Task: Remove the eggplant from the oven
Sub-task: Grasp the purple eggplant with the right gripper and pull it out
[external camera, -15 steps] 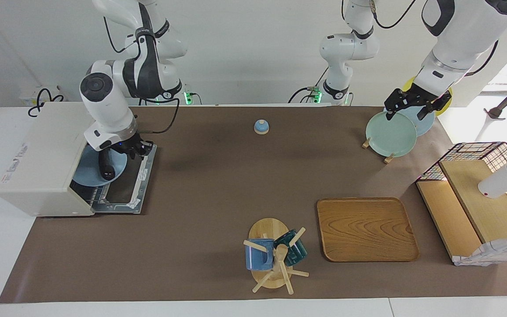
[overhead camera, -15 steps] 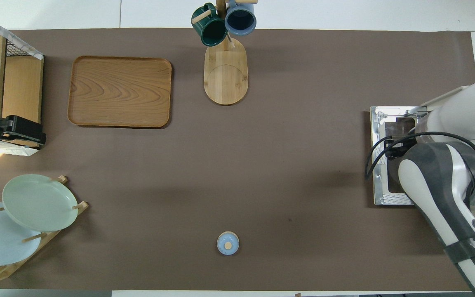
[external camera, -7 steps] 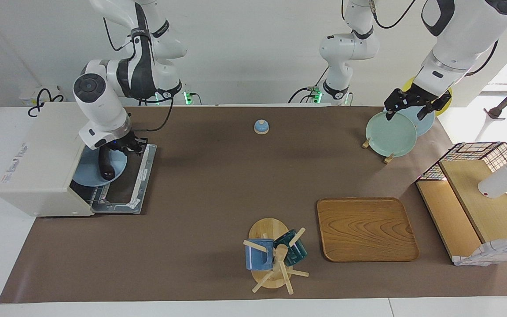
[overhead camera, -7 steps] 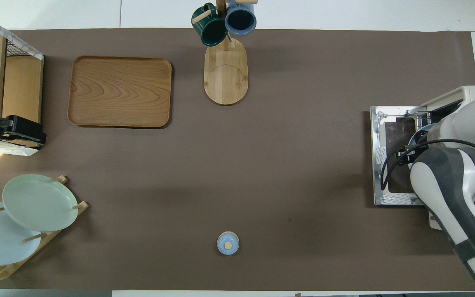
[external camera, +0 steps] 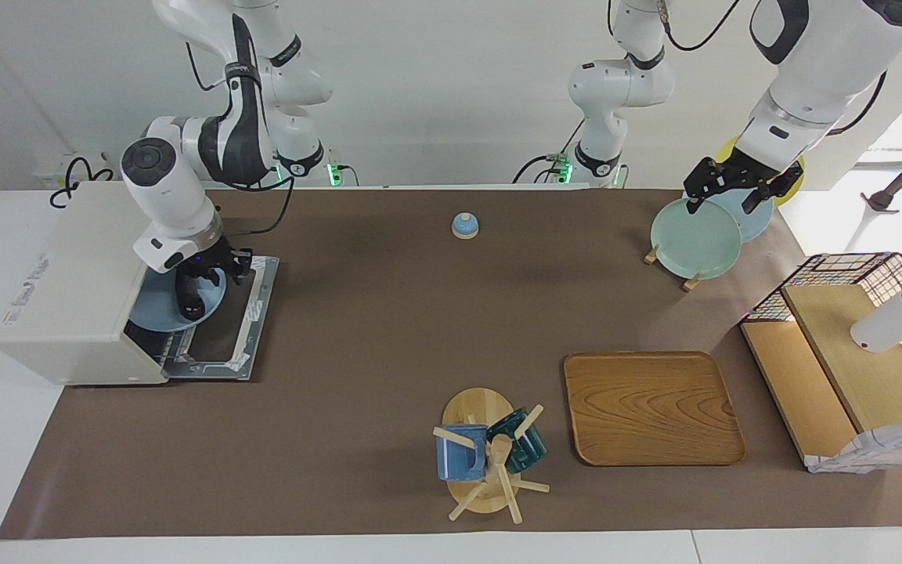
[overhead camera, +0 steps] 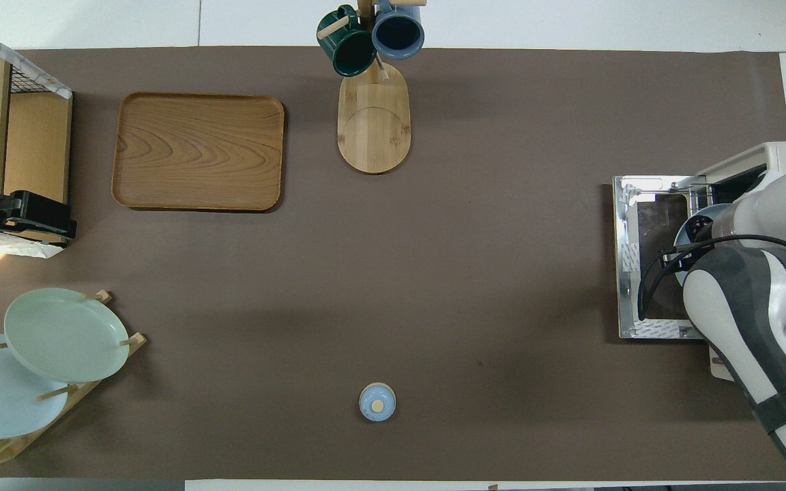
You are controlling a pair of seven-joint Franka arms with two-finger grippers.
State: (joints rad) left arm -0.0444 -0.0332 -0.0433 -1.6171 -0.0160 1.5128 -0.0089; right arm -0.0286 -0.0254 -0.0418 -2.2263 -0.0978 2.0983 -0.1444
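Eggplant (external camera: 187, 296) on blue plate (external camera: 155, 312) in oven (external camera: 75, 286) mouth, frame left; right gripper (external camera: 199, 276) is part open at its upper end. Grasp step; next lift it out. Left gripper (external camera: 737, 188) waits open, upper right.

right pincer (external camera: 202, 283) | shifted toward the mouth of the boxy off-white toaster oven (external camera: 67, 290), above the round pale-blue plate (external camera: 155, 307) | slim dark purple-black eggplant (external camera: 188, 301) still lying on the plate, more of it hidden | right arm drawn back toward the oven.
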